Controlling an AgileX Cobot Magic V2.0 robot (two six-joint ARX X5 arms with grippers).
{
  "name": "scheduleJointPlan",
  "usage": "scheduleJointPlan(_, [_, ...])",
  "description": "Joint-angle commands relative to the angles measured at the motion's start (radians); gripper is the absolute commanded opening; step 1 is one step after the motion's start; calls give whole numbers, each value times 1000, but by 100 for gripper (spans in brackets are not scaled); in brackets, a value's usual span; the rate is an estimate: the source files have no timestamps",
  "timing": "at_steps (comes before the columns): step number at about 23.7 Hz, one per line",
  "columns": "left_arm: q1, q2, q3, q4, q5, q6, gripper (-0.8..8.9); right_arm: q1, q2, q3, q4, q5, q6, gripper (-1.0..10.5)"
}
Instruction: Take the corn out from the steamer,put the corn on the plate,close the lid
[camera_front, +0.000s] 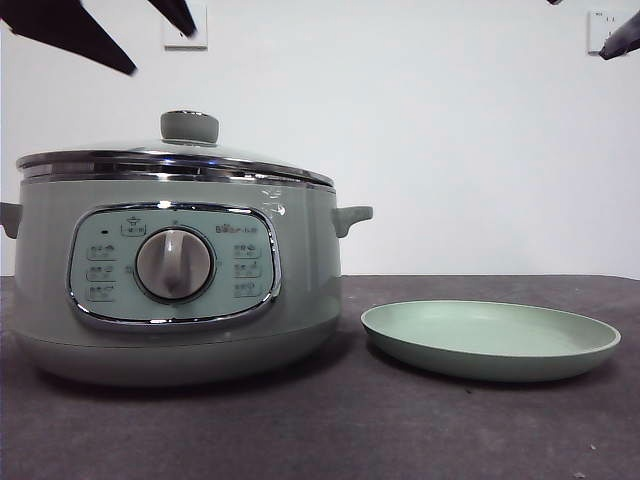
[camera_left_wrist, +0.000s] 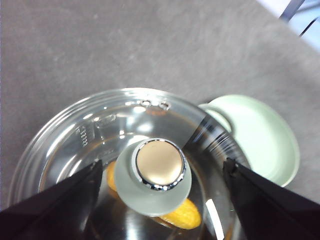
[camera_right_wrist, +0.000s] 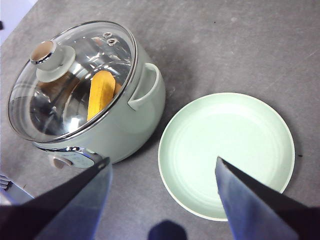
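Observation:
The sage-green steamer (camera_front: 175, 290) stands at the left of the table with its glass lid (camera_front: 175, 158) on it. The corn (camera_right_wrist: 100, 92) lies inside, seen through the glass; it also shows under the lid's knob (camera_left_wrist: 157, 175) in the left wrist view (camera_left_wrist: 182, 215). The pale green plate (camera_front: 490, 340) sits empty to the steamer's right. My left gripper (camera_left_wrist: 160, 200) hangs open above the lid, its jaws either side of the knob and apart from it. My right gripper (camera_right_wrist: 162, 200) is open and empty, high above the plate (camera_right_wrist: 225, 152).
The dark grey tabletop (camera_front: 420, 430) runs in front of the steamer and plate. A white wall with outlets (camera_front: 185, 25) is behind. Black arm tips show at the top left (camera_front: 70, 30) and top right (camera_front: 620, 40) of the front view.

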Motion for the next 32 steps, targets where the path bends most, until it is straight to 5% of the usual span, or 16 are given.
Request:
scheduleJointPlan(1, [-44,53,23,-8,-73,33,407,0,0,1,5,3,0,349])
scheduleJointPlan(11, [-92,158,28,-7,-139,46,398,0,0,1,5,3,0,348])
scheduleJointPlan(14, [-92,160,28,-8,-134,47,281,0,0,1,5,3,0,348])
scheduleJointPlan(21, [-96,184,28,-37,-132,48,270,0,0,1,5,3,18,347])
scheduleJointPlan(25, [-97,184,28,-32,-132,72,-14,0,0,1,5,3,18,347])
scheduleJointPlan(32, [-96,136,37,51,-140,72,-9,65,1,1,68,2,37,346])
